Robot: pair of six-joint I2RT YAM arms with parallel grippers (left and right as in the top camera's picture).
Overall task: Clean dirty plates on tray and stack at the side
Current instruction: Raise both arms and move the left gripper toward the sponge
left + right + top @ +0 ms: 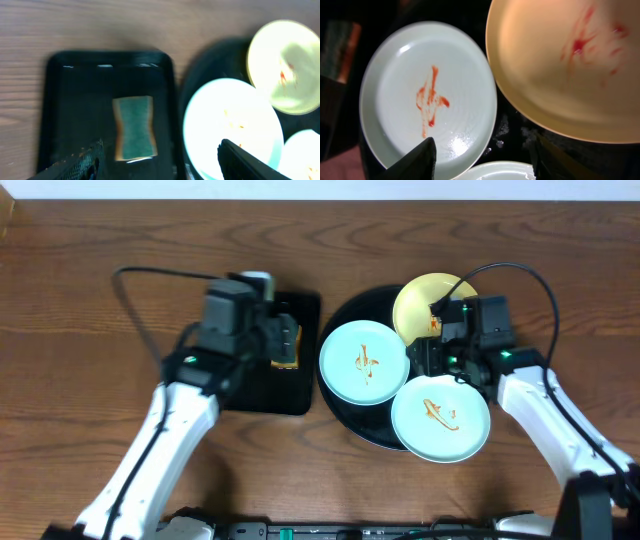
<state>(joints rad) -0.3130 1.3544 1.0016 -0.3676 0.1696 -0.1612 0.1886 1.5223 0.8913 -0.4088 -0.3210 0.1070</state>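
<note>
Fingers spread and empty, my right gripper [485, 152] hangs among three small round plates on the large round glossy black tray [345, 416]. One pale mint-blue plate [364, 361] and a second mint-blue plate [440, 418] carry orange sauce streaks, and the pale yellow plate [422, 302] has red smears. My left gripper [160, 152], spread wider and empty, hovers over a green-and-yellow sponge [134, 127] in the rectangular black tray [75, 95] on the wooden table [100, 240].

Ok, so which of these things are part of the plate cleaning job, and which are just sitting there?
Job: pale mint-blue round plate with sauce smear; second smeared mint-blue plate; pale yellow round plate; large round glossy black tray; likely the green-and-yellow sponge.
Just there: small rectangular black tray under the sponge; brown wooden table.
</note>
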